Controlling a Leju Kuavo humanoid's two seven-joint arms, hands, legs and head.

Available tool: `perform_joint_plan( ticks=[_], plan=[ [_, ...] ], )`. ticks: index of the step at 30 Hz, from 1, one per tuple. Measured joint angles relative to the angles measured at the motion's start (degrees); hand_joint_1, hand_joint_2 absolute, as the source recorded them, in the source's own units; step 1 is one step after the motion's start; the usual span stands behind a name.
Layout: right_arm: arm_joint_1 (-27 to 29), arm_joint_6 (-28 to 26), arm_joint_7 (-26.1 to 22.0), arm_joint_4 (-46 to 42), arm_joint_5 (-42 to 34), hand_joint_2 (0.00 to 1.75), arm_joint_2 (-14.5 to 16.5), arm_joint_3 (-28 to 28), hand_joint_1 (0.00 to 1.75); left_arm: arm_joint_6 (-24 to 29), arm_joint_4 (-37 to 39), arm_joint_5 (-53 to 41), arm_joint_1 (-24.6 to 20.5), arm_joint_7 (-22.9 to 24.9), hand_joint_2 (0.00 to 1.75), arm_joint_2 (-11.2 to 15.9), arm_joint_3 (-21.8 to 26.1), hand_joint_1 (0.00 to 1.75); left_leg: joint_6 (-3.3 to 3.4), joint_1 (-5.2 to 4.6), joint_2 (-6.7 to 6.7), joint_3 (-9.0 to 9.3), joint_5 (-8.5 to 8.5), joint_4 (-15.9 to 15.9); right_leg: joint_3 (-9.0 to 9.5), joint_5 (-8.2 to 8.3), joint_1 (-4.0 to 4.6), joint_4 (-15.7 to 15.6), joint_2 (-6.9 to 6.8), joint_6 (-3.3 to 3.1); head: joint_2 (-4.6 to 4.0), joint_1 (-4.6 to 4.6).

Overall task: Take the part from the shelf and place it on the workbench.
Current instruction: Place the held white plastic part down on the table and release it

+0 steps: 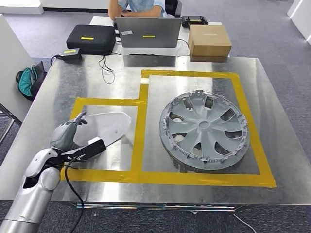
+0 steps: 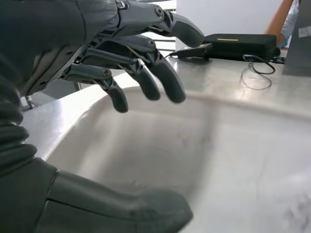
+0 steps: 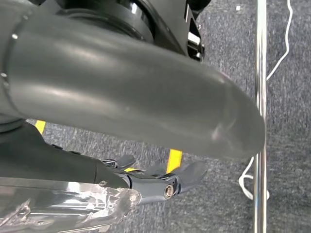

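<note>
Part (image 1: 106, 127) on workbench (image 1: 59, 92), L hand (image 1: 66, 136) over it.

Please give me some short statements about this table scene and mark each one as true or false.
1. The hubcap lies inside the larger taped box. True.
2. The left robot hand is at the silver part in the smaller taped box. True.
3. The cardboard box stands on the hubcap. False: it stands at the far edge of the table, beside the laptop.
4. The tape on the table is blue. False: it is yellow.
5. The right robot hand rests on the hubcap. False: it hangs over the carpet.
</note>
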Motion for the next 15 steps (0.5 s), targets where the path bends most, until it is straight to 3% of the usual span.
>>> perform_joint_plan(
  ticks=[4,8,12,13,15],
  plan=[
    [0.3,0.0,0.6,-0.8,-1.9,0.00,0.4,0.0,0.00,0.7,-0.6,1.9,1.2,-2.2,0.00,-0.2,0.4,0.00,0.15,-0.07,0.01,0.00,0.01,0.0,0.23,0.18,-0.12,-0.2,0.04,0.86,0.00,-0.02],
    [0.9,-1.0,0.7,-1.0,-4.9,0.00,0.7,0.2,0.00,1.8,-4.7,6.3,4.3,-6.1,0.00,-0.5,1.1,0.00,0.27,-0.08,0.02,-0.01,0.07,0.0,0.34,0.25,-0.16,-0.2,0.06,1.19,0.00,-0.03],
    [1.8,-1.9,1.6,-1.2,-8.7,0.00,1.1,1.3,0.00,2.2,-10.6,12.7,8.3,-10.9,0.00,-0.7,2.0,0.00,1.66,0.03,0.10,0.67,0.65,-1.2,0.57,0.33,-0.34,-0.7,0.02,2.37,0.00,-0.06],
    [2.1,-2.0,1.9,-1.3,-9.8,0.00,1.2,1.7,0.00,2.4,-11.9,14.3,9.3,-12.1,0.00,-0.8,2.3,0.00,1.86,0.23,0.19,1.01,1.08,-1.8,0.19,-0.56,-0.31,0.3,0.00,2.55,0.00,-0.03],
    [2.8,-2.3,2.8,-1.5,-12.0,0.00,1.2,2.7,0.00,2.6,-14.4,17.2,11.5,-14.1,0.00,-1.0,3.1,0.00,1.88,0.50,0.36,1.33,1.54,-2.5,-2.11,-4.28,-0.48,5.9,-0.07,2.87,0.00,0.03]
  ],
)
